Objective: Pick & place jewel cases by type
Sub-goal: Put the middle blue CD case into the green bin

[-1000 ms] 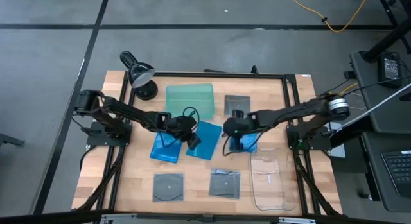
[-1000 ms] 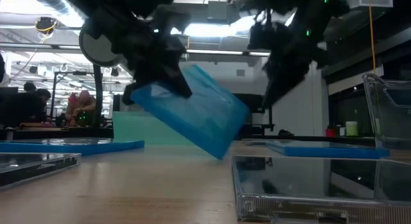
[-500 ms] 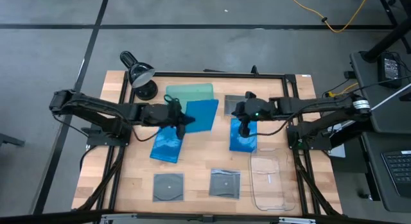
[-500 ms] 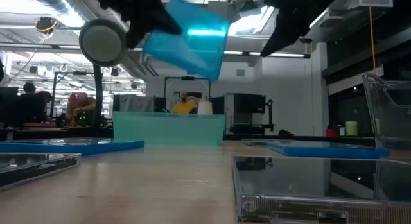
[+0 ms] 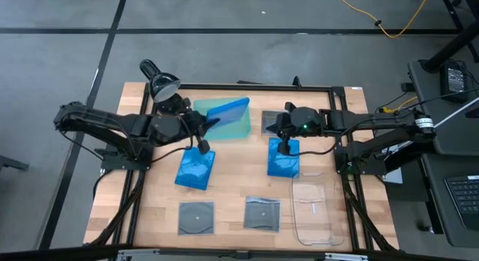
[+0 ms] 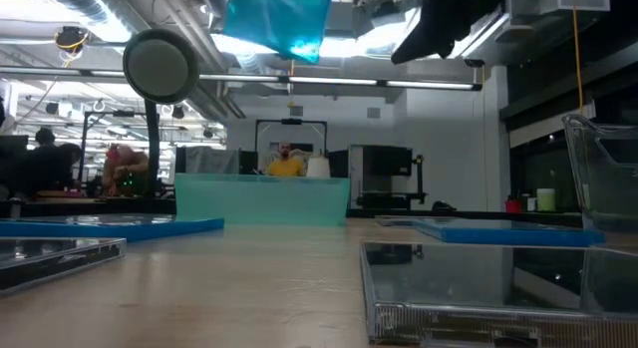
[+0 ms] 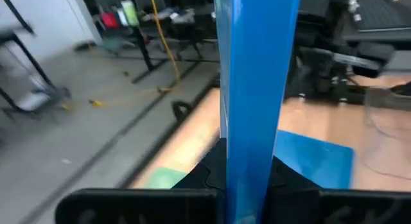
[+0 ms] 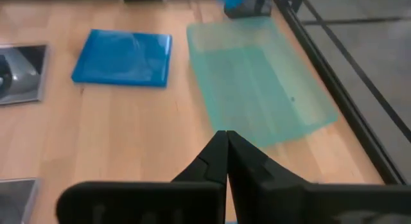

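Left gripper [image 7: 247, 185] is clamped on one edge of a blue case [image 5: 224, 110], carried aloft over the green tray [image 5: 236, 125]. Thin, stiff, light and slick plastic; an edge pinch suits it. Right gripper [image 8: 226, 153], closed and empty, hovers above another blue case [image 5: 283, 162] on the counter [image 5: 232, 194]. No readable writing.

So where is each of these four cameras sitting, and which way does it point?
High: above, looking straight down; both arms, left gripper holding a blue jewel case over the green tray.
Low: table height, looking across; arms overhead.
Left wrist: on the left arm, its fingers clamping the case.
Right wrist: on the right arm, right gripper shut, facing the tray.
All four show the tray.
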`<state>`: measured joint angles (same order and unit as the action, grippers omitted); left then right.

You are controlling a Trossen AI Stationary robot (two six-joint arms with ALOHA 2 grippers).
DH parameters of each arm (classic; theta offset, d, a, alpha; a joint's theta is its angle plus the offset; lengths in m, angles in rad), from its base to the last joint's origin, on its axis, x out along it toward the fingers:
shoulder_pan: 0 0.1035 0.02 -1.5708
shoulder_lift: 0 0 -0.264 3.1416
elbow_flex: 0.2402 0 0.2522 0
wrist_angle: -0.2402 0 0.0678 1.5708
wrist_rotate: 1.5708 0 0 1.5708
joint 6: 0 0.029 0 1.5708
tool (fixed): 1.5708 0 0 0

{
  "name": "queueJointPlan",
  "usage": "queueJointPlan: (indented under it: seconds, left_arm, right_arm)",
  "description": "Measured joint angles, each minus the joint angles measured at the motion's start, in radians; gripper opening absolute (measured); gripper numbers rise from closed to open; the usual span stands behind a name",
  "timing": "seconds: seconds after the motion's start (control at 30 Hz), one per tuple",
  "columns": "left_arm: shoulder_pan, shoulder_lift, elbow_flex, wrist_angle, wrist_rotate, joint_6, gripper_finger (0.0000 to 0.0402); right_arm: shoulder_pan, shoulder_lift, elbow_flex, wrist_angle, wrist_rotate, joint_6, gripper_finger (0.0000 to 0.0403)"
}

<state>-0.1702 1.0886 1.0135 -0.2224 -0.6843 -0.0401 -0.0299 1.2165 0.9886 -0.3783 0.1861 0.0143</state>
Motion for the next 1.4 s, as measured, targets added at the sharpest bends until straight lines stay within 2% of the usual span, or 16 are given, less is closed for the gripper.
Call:
queueJointPlan:
  seconds: [0.33, 0.57, 0.7, 0.83, 1.0, 1.23, 1.4]
  left_arm:
    - [-0.089, 0.085, 0.184, -0.039, -0.238, 0.374, 0.0012]
    - [-0.156, 0.154, 0.222, -0.038, -0.435, 0.634, 0.0012]
    - [-0.187, 0.194, 0.224, -0.036, -0.564, 0.806, 0.0012]
    - [-0.207, 0.233, 0.224, -0.037, -0.651, 0.952, 0.0012]
    - [-0.221, 0.261, 0.224, -0.041, -0.669, 0.982, 0.0012]
    - [-0.221, 0.283, 0.224, -0.045, -0.668, 0.996, 0.0012]
    - [-0.221, 0.285, 0.224, -0.05, -0.668, 0.981, 0.0012]
  right_arm:
    - [0.0, 0.0, 0.0, 0.054, -0.004, -0.02, 0.0016]
    - [-0.002, 0.0, 0.0, 0.054, -0.004, -0.023, 0.0005]
    - [-0.017, 0.0, 0.0, 0.054, -0.004, -0.019, 0.0013]
    - [-0.034, 0.0, 0.0, 0.054, -0.004, -0.019, 0.0018]
    - [-0.047, 0.0, 0.0, 0.055, -0.005, -0.02, 0.0006]
    - [-0.047, 0.0, 0.0, 0.079, -0.004, -0.076, 0.0015]
    - [-0.045, 0.0, 0.0, 0.083, -0.005, -0.098, 0.0005]
